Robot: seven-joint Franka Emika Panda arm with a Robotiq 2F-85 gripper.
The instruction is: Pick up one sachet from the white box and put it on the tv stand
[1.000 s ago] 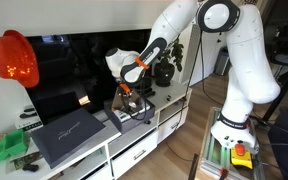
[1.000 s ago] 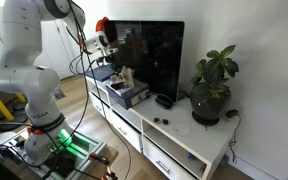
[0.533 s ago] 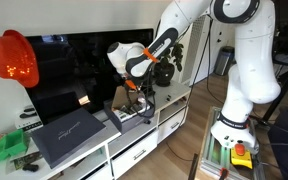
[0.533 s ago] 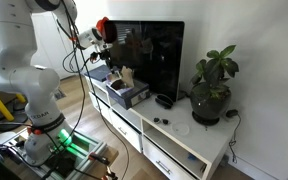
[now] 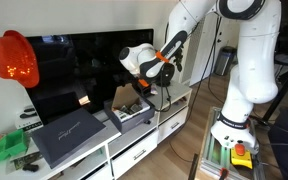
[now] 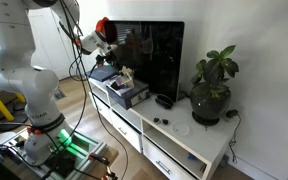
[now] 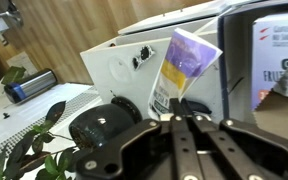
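Note:
The open white box (image 5: 134,114) stands on the tv stand (image 5: 144,150), in front of the television; it also shows in the other exterior view (image 6: 127,95). My gripper (image 5: 145,90) hangs just above and beside the box. In the wrist view my gripper (image 7: 184,108) is shut on a sachet (image 7: 186,62), purple, yellow and white, which sticks out past the fingertips. More packets (image 7: 284,72) in the box show at the right edge of the wrist view. The tv stand's white top (image 7: 109,70) lies beyond the sachet.
A larger flat dark-grey box (image 5: 69,135) lies beside the open box. A potted plant (image 6: 212,92) stands at the far end of the stand, with small dark items (image 6: 164,100) near it. The television (image 6: 149,55) rises close behind. A green thing (image 5: 9,148) sits at the other end.
My gripper has risen out of the open box and shifted sideways along the stand toward the plant end, carrying the sachet with it.

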